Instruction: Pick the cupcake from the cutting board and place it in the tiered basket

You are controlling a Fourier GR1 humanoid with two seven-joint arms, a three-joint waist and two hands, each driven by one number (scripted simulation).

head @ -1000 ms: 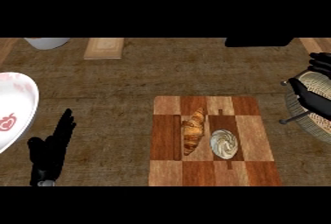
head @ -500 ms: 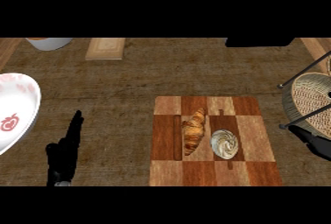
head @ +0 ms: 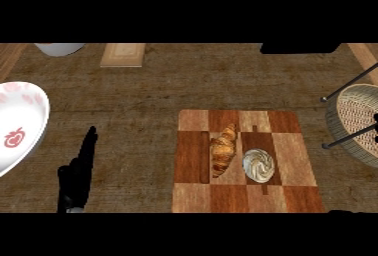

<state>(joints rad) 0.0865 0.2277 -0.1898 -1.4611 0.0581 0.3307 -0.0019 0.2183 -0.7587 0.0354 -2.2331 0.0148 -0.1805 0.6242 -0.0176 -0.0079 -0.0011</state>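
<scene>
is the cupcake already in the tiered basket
No, the cupcake sits on the cutting board beside the croissant, apart from the tiered basket at right.

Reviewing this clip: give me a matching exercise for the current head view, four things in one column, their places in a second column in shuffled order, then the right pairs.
Things:
1. cupcake
2. croissant
3. tiered basket
4. left robot hand

Places:
A. at the view's right edge, beside the cutting board
B. on the board, right of the pastry
C. lower left, over the bare counter, fingers straight
D. on the board, left of the frosted cake

Pairs: 1-B, 2-D, 3-A, 4-C
</scene>
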